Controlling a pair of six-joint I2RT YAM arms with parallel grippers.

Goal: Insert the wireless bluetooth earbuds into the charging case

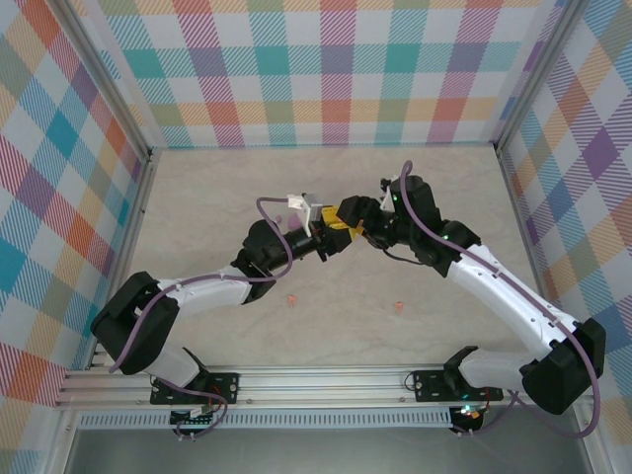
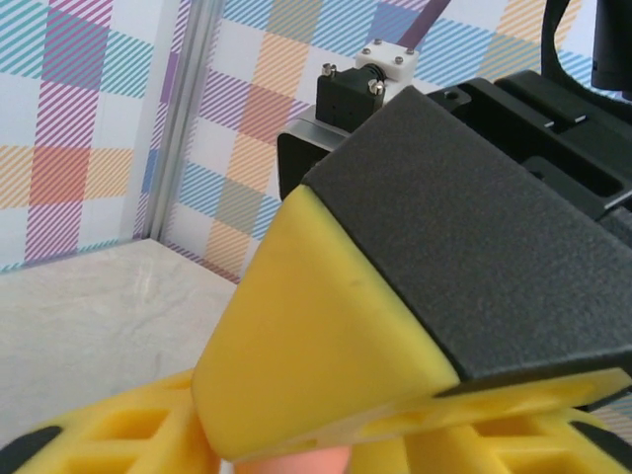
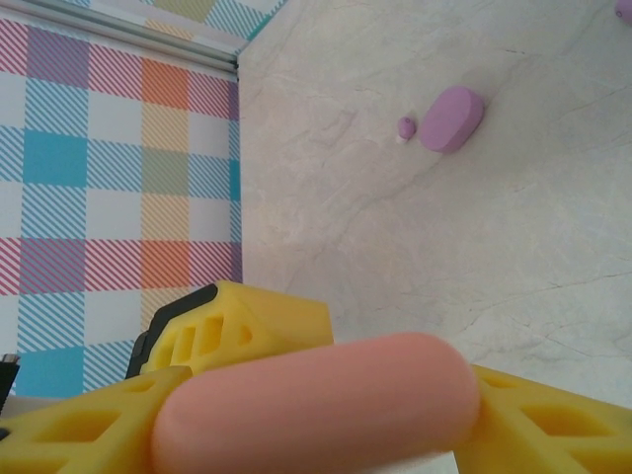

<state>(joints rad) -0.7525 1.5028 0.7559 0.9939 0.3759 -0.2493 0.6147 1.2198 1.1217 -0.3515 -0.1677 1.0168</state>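
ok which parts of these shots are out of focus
Right wrist view: the peach case up close is blurred, the purple case on the table crisp. Left wrist view: the near yellow finger looks slightly soft. Top view: sharp, evenly lit.

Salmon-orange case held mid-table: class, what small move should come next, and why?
Probably the left gripper should close on the free side of the salmon-orange case, which the right gripper pinches between its yellow fingers. The two grippers meet there, and the salmon-orange earbuds lie loose on the table, so the case likely needs opening first.
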